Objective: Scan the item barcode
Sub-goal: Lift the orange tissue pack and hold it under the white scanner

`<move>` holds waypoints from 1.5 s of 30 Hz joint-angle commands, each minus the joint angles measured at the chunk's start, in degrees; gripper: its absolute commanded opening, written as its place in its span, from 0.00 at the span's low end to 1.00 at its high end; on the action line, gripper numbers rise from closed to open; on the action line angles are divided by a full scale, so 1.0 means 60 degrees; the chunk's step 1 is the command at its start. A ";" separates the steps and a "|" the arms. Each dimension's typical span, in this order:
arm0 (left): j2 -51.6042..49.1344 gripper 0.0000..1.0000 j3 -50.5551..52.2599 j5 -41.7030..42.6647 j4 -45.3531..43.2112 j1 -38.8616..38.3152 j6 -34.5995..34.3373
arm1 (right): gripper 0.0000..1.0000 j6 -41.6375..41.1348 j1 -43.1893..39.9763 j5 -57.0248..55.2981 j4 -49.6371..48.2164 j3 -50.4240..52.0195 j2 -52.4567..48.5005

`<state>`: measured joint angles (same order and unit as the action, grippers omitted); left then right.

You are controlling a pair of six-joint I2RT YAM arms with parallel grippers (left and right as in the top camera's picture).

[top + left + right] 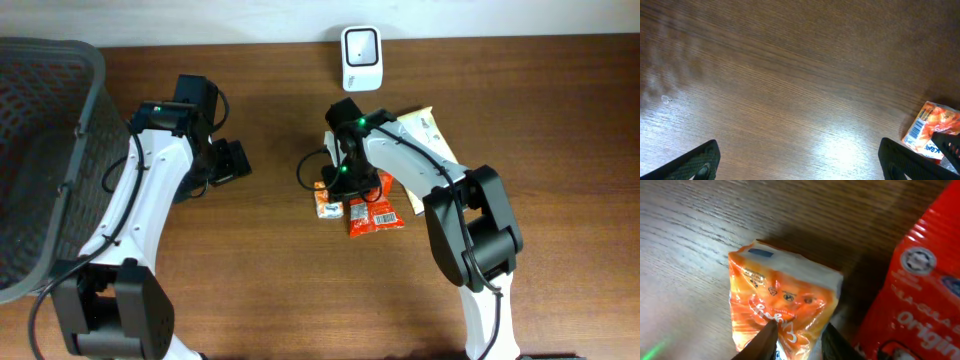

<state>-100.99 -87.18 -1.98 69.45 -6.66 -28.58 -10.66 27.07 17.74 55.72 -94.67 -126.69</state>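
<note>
A small orange snack packet (785,290) lies flat on the wooden table, also seen from overhead (326,203). My right gripper (800,336) hovers right over its near end, jaws partly open, one fingertip (767,335) above the printed face and the other by the packet's right edge. From overhead the right gripper (345,183) points down at the packet. The white barcode scanner (360,58) stands at the table's back edge. My left gripper (800,162) is wide open over bare wood, holding nothing, left of the packet (927,130).
A red snack packet (920,290) lies just right of the orange one, and from overhead the red packet (375,215) shows its barcode label. A cream packet (428,135) lies under the right arm. A dark mesh basket (40,150) fills the left side.
</note>
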 commanded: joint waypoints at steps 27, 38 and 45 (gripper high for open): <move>-0.0098 0.99 0.0026 -0.0142 0.0011 0.0011 -0.0011 | 0.04 0.5140 -0.3931 1.1868 -0.0510 -0.0586 -0.0015; -0.0098 0.99 0.0026 -0.0135 0.0011 0.0011 -0.0011 | 0.04 0.6382 -0.3836 1.1872 -0.1257 -0.0594 -0.0007; -0.0098 0.99 0.0026 -0.0135 0.0007 0.0011 -0.0011 | 0.04 0.6247 -0.3836 1.1868 -0.1530 -0.0637 -0.0007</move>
<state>-100.99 -87.18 -1.98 69.45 -6.66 -28.58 26.63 3.75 87.15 47.03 -96.99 -126.63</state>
